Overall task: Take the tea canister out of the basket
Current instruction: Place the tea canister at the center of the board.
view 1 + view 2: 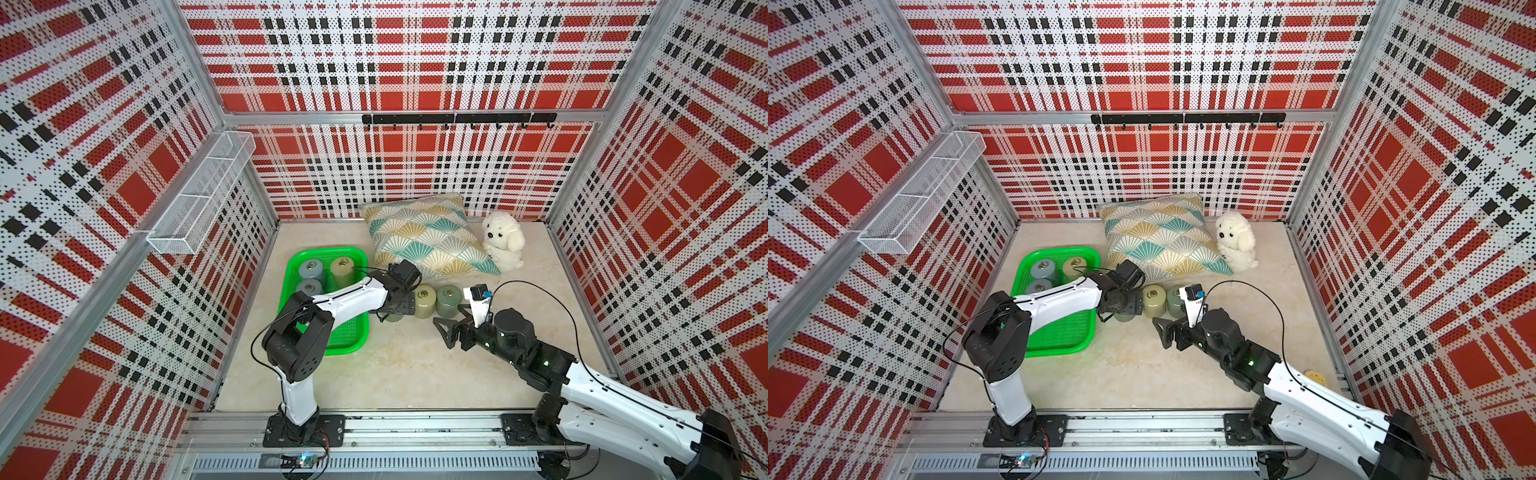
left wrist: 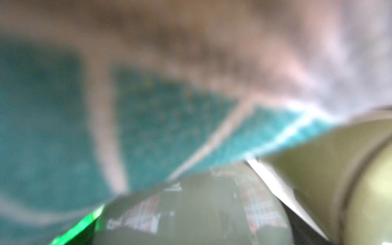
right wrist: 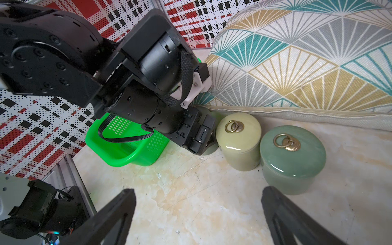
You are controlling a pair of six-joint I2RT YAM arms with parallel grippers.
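Note:
The bright green basket lies at the left of the table, with three tea canisters in its far end: two grey and one beige. My left gripper reaches just past the basket's right wall and straddles a dull green canister standing on the table. Patterned pillow cloth fills most of the blurred left wrist view, and the fingers are out of sight. My right gripper hangs open and empty over bare table, in front of two more canisters.
A pale green canister and a darker green canister stand side by side right of the left gripper. A patterned pillow and a white plush dog sit behind them. A white wire rack hangs on the left wall.

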